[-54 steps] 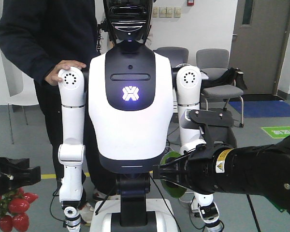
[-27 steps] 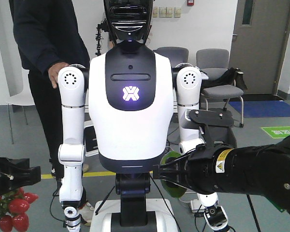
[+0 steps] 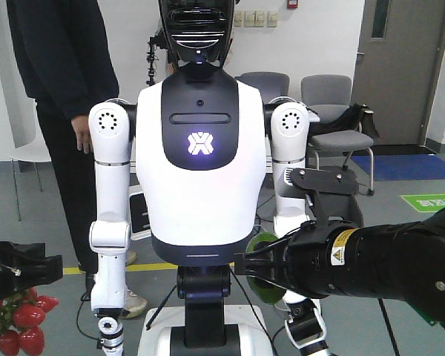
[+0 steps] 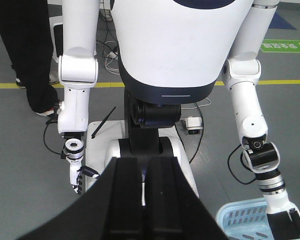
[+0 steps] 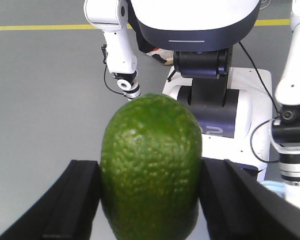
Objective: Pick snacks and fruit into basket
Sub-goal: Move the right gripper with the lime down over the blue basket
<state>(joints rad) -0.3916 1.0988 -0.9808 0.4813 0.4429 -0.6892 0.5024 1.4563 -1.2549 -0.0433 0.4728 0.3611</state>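
Observation:
My right gripper [image 5: 150, 167] is shut on a green, bumpy-skinned fruit [image 5: 150, 145] that fills the gap between its black fingers [image 5: 80, 200]. In the front view that fruit [image 3: 269, 291] shows behind the right gripper [image 3: 245, 265]. My left gripper [image 4: 145, 162] is shut on a bunch of red strawberries; in the front view the bunch hangs below the left gripper [image 3: 53, 267]. A corner of the light blue slotted basket [image 4: 247, 220] shows at the lower right of the left wrist view. The snacks are out of view.
A white and black humanoid robot [image 3: 200, 170] stands directly ahead, its arms hanging down; one of its hands [image 4: 270, 175] is above the basket. A person in dark clothes [image 3: 59, 74] stands behind it. Chairs [image 3: 334, 126] and a door are further back.
The person took a hand off the humanoid's shoulder and stepped back. The humanoid's forearm near the basket shifted. My two grippers have not moved.

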